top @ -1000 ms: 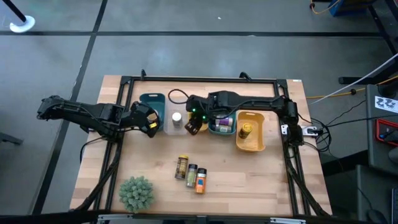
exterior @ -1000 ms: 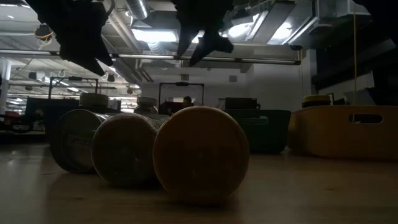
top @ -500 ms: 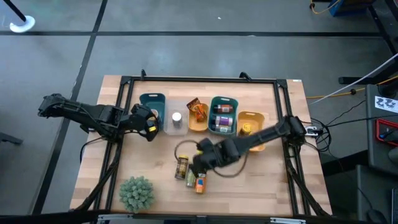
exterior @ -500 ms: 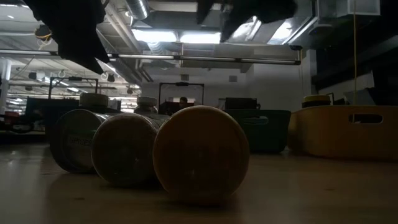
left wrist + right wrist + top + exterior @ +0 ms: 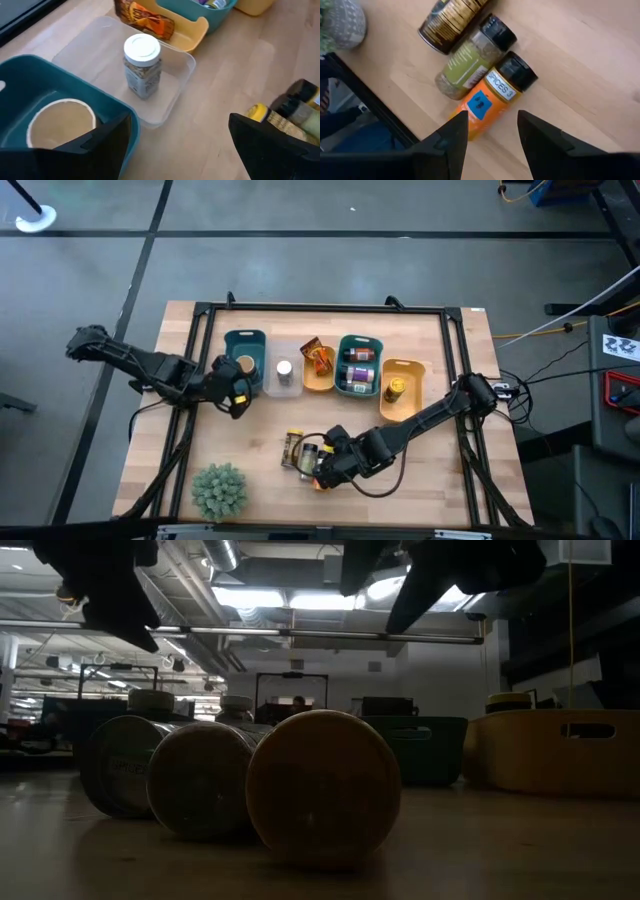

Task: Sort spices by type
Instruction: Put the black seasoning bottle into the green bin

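Robotics lab or industrial workshop, not a home. Wooden table (image 5: 420, 470) ringed by a black metal frame (image 5: 320, 308), standing on a grey floor (image 5: 300, 240) marked with dark seam lines. Loose yellow and orange cables (image 5: 560, 328) run across the floor toward equipment at the table's right side. From table height the room behind is large and open: exposed ceiling pipes and ducting (image 5: 225, 560), long strip lights (image 5: 300, 600), a horizontal overhead rail (image 5: 330, 635), racks of gear (image 5: 40, 710) on one side, and a dark framed doorway or cabinet (image 5: 290, 695) far back. Two table-mounted robot arms confirm a test-bench setup.
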Robot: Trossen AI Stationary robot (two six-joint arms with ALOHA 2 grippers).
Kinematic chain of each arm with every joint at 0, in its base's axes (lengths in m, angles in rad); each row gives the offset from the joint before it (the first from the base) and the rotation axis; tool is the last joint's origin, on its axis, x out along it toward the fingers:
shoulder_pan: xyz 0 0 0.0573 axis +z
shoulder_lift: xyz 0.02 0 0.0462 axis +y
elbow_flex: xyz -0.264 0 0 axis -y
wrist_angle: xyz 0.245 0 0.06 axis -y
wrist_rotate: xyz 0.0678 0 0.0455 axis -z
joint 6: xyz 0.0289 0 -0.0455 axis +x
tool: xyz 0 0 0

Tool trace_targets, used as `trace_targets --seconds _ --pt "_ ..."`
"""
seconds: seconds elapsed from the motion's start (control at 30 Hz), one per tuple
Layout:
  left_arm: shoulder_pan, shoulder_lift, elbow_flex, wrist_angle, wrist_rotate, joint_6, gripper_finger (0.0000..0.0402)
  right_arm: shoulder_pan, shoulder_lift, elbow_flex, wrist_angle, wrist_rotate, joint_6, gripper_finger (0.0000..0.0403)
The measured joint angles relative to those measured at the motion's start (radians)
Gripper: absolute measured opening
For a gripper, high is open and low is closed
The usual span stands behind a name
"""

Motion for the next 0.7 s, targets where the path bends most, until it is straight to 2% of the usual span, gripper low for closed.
trace_targets --seconds 0.17,0.37,0.47,0.7 --pt "-0.016 0.0 0.0 0.0 0.0 0.05 0.0318 -0.009 0.0 -0.001 0.011 -0.004 0.0 0.017" --pt "-0.016 0.0 0.0 -0.001 0.0 0.052 0.0318 -0.05 0.008 -0.001 0.009 -0.083 0.028 0.0177" --pt "-0.016 0.0 0.0 -0.003 0.0 0.052 0.0318 -0.075 0.031 -0.001 -0.008 -0.111 0.059 0.0203" --pt "-0.016 0.0 -0.001 -0.026 0.0 0.053 0.0318 -0.118 0.082 -0.001 -0.072 -0.262 0.102 0.0285"
